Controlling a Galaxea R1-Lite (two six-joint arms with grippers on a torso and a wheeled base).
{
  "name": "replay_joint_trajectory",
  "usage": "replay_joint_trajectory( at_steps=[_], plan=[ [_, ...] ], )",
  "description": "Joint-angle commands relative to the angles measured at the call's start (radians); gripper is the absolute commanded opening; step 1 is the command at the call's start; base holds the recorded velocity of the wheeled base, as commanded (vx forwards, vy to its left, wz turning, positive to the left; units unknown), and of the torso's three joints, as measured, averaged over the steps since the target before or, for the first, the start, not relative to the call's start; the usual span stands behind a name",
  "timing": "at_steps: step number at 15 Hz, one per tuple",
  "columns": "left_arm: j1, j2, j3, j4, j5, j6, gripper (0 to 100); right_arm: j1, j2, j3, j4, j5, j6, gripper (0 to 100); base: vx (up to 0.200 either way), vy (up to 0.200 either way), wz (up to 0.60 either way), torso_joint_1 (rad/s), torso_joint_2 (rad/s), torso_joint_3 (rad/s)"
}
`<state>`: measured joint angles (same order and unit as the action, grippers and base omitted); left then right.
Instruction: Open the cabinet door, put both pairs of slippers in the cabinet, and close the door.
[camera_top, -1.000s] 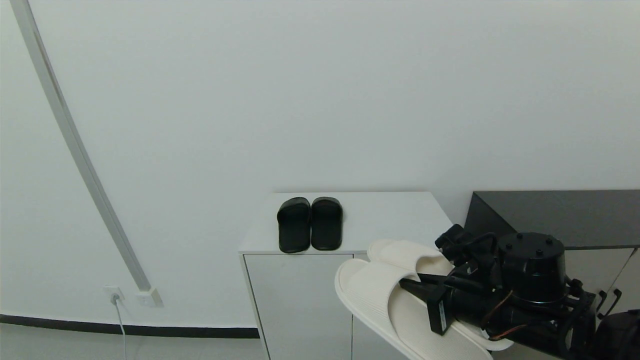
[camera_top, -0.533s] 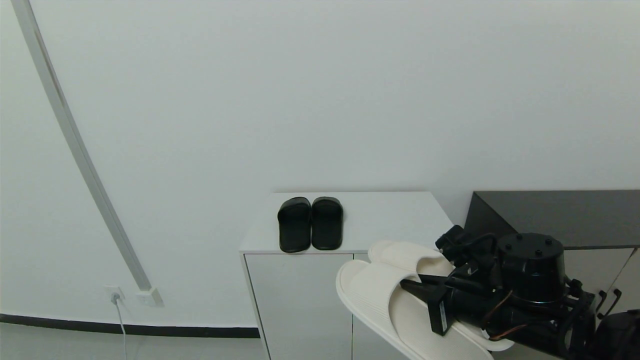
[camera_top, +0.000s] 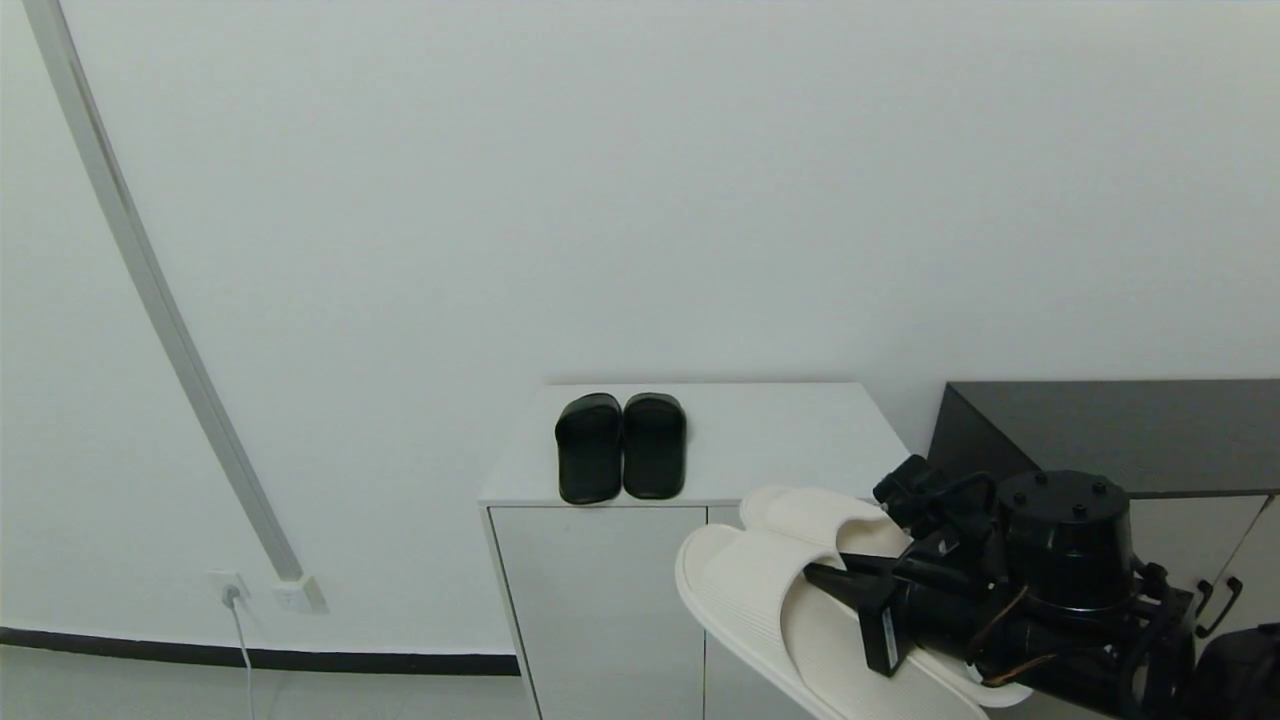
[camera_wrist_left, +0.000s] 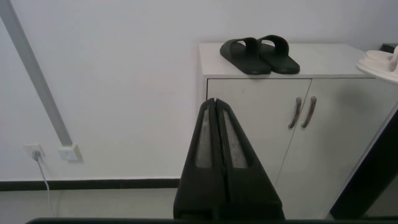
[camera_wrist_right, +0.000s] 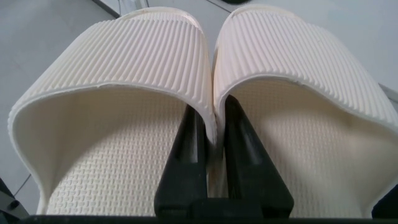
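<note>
- Right wrist view: right gripper (camera_wrist_right: 211, 124) is pinching both white slippers (camera_wrist_right: 149, 56) by their inner straps.
- Left gripper (camera_wrist_left: 216, 102) is pressing its fingers together; the shut cabinet door (camera_wrist_left: 267, 106) is likely awaiting opening next.

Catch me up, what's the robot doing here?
The right gripper is shut on the white slippers, pinching the inner edges of both straps together, and holds the pair in front of the white cabinet. The black slippers sit on top of it. The cabinet doors are closed. The left gripper is shut and empty, facing the cabinet.
</note>
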<state>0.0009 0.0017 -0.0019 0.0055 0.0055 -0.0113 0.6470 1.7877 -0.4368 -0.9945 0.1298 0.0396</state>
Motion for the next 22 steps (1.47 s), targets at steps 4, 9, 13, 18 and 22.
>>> replay_joint_trajectory(
  at_steps=[4,9,13,18,22],
  plan=[
    [0.001,0.0,0.0,0.001,0.002,0.001,0,0.002,0.001,0.012,0.0,-0.001,-0.01,0,0.0,0.0,0.0,-0.138,0.32,0.175],
    [0.001,0.0,0.0,0.001,0.001,0.001,100,0.003,0.001,0.013,0.0,-0.001,-0.013,0,0.0,0.0,0.0,-0.163,0.37,0.206],
    [0.001,0.0,0.0,0.001,0.001,0.001,100,0.003,0.001,0.027,-0.001,-0.001,-0.032,0,0.0,0.0,0.0,-0.205,0.48,0.275],
    [0.001,0.0,0.0,0.001,0.001,0.001,100,0.003,0.002,0.029,-0.001,-0.001,-0.033,0,0.0,0.0,0.0,-0.219,0.54,0.321],
    [0.001,0.0,0.0,0.001,0.001,0.001,100,0.003,0.004,0.03,0.0,-0.001,-0.033,0,0.0,0.0,0.0,-0.201,0.53,0.327]
  ],
)
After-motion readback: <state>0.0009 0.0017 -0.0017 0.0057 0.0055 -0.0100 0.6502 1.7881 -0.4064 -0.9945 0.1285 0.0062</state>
